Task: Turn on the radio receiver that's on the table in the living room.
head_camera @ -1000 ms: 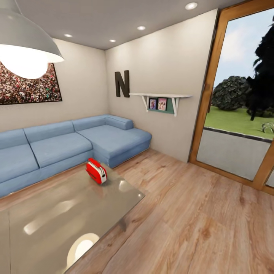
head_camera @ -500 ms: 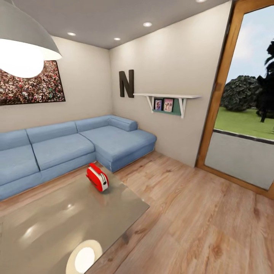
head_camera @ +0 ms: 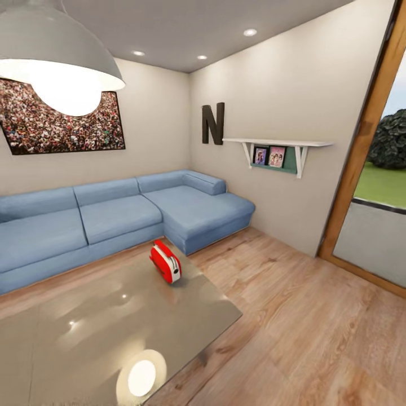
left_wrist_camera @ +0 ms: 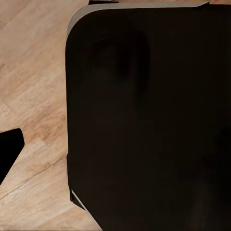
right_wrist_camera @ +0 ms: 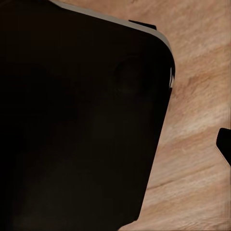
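While the robot was on its way, the radio receiver (head_camera: 166, 261) stood upright near the far edge of the table (head_camera: 101, 321), before the blue sofa (head_camera: 113, 214); closing in squarely would help, and neither hand's state could be told

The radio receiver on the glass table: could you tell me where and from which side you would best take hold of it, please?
Probably across the radio receiver's two broad red faces, coming down from above with the jaws spanning its narrow width. It stands upright on its thin base near the far edge of the table, striped silver end facing the camera, so its rounded top is free.
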Robot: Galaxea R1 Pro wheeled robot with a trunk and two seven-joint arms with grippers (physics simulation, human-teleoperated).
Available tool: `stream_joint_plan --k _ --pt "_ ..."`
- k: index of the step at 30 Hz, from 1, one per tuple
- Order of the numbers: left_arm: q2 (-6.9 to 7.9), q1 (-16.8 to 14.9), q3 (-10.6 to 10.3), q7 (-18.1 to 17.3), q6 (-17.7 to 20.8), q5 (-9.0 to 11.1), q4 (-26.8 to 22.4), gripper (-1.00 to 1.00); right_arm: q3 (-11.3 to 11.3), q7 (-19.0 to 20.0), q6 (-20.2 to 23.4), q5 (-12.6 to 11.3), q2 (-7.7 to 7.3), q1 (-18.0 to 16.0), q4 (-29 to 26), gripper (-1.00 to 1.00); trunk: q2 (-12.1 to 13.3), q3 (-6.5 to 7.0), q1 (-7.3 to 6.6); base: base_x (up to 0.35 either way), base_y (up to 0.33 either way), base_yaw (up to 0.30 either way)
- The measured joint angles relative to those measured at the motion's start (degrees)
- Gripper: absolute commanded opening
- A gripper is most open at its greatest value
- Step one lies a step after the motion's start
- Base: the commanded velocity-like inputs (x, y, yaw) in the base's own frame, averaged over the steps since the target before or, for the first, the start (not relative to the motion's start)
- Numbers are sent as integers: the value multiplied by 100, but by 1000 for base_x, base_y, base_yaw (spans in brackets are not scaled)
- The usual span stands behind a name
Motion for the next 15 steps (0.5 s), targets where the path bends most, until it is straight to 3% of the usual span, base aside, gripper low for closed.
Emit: stream_joint_plan --k 9,15 --pt "0 0 0 0 4 0 0 100 4 0 -7 23 0 0 0 100 0 -27 0 10 -5 271" --pt "5 0 -4 0 0 5 0 100 7 0 -7 32 0 -1 0 100 0 -45 0 173 -130 266"
